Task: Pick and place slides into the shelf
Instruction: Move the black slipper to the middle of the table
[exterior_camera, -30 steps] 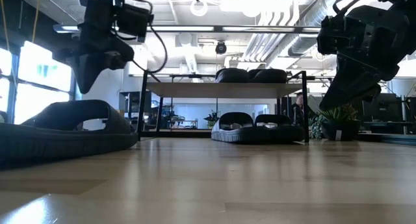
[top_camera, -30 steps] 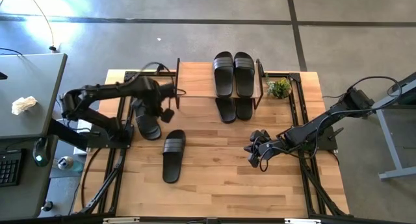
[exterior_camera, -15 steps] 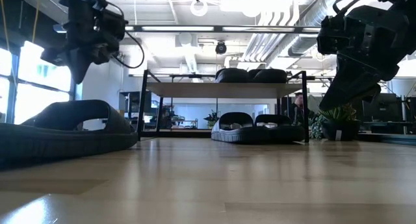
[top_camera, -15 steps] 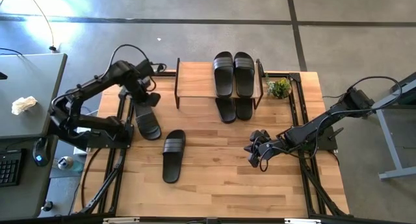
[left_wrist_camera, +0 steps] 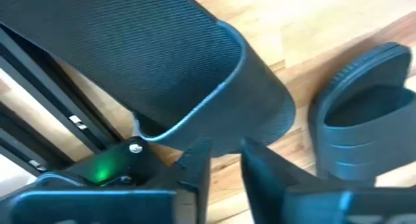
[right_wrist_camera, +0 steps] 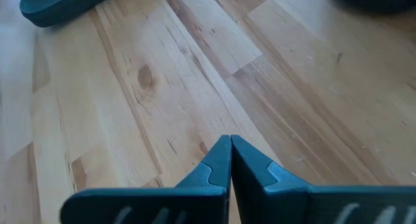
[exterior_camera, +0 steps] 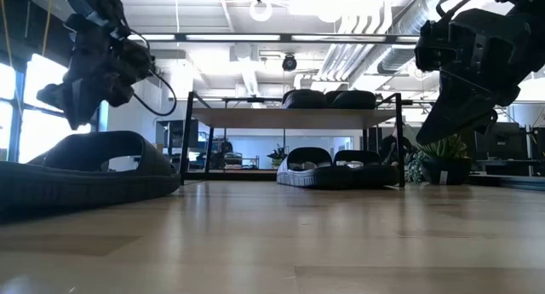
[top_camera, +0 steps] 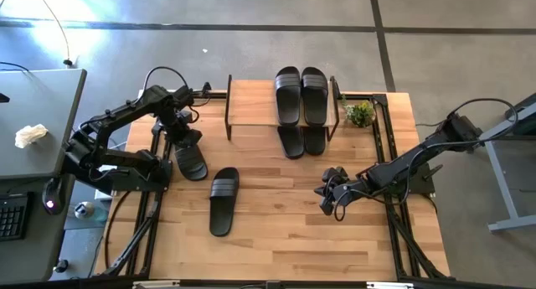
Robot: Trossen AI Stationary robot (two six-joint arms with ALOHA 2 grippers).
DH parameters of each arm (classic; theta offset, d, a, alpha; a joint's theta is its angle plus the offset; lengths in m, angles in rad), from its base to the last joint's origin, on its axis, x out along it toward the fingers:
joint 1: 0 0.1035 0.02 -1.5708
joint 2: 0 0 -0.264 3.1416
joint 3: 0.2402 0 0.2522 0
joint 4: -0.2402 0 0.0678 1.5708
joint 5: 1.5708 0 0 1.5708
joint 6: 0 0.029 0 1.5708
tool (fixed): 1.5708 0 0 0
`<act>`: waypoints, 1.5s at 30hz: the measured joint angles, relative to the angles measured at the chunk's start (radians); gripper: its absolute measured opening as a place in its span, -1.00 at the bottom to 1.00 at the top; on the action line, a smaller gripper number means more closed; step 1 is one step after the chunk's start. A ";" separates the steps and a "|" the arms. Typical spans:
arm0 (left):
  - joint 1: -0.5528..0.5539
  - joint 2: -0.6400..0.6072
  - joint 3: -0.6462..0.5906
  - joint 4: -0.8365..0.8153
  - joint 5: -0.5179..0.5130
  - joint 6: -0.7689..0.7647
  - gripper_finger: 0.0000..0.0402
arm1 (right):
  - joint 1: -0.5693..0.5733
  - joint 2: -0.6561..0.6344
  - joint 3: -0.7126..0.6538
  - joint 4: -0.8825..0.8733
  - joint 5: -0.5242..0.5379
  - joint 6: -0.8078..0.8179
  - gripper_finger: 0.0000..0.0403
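The left gripper (top_camera: 186, 136) hangs over the back-left part of the table, right above the strap end of a slide (top_camera: 191, 159) that lies at the table's left edge. From its wrist camera, its two dark fingers (left_wrist_camera: 195, 175) stand a little apart with a narrow gap between them, and nothing sits in that gap; the slide's ribbed strap (left_wrist_camera: 149, 68) fills the space just beyond the fingertips. Whether the tips touch the slide I cannot tell.

A second loose slide (top_camera: 223, 201) lies flat on the wooden tabletop (top_camera: 276, 239), just to the right of the first and a bit nearer the front edge, its strap up.

The right gripper (top_camera: 331, 197) waits low over the table's right half, well apart from every slide. Its fingers (right_wrist_camera: 214, 169) are pressed together tip to tip, holding nothing, above bare wood.

The shelf (top_camera: 251, 105) stands at the back of the table. Two slides (top_camera: 301, 95) lie side by side on the right part of its light wood top board, and another pair (top_camera: 301, 141) sits under them on the lower level, their ends sticking out toward the front. The left part of the top board is bare.

A small potted plant (top_camera: 360, 115) stands just beside the shelf's right end. Off the table to the left there is a grey desk (top_camera: 33, 113) with a crumpled white tissue (top_camera: 32, 136) on it.
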 joint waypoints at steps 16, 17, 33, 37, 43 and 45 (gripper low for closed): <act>-0.002 0.001 -0.013 0.120 -0.055 0.069 0.11 | 0.000 0.000 0.000 0.000 -0.044 0.026 -1.00; -0.002 0.001 -0.013 0.120 -0.055 0.070 0.11 | 0.000 0.000 0.000 0.000 -0.043 0.026 -1.00; -0.003 0.116 -0.013 0.102 0.004 0.071 -0.06 | 0.000 0.000 0.000 0.000 -0.042 0.026 -1.00; -0.003 0.142 -0.013 0.083 0.008 0.073 -0.09 | 0.000 0.000 0.000 0.000 -0.042 0.026 -1.00; -0.003 0.152 -0.013 0.074 0.017 0.098 -0.12 | 0.000 0.000 0.000 0.000 -0.042 0.026 -1.00; -0.003 0.152 -0.013 0.071 0.018 0.101 -0.12 | 0.000 0.000 0.000 0.000 -0.043 0.026 -1.00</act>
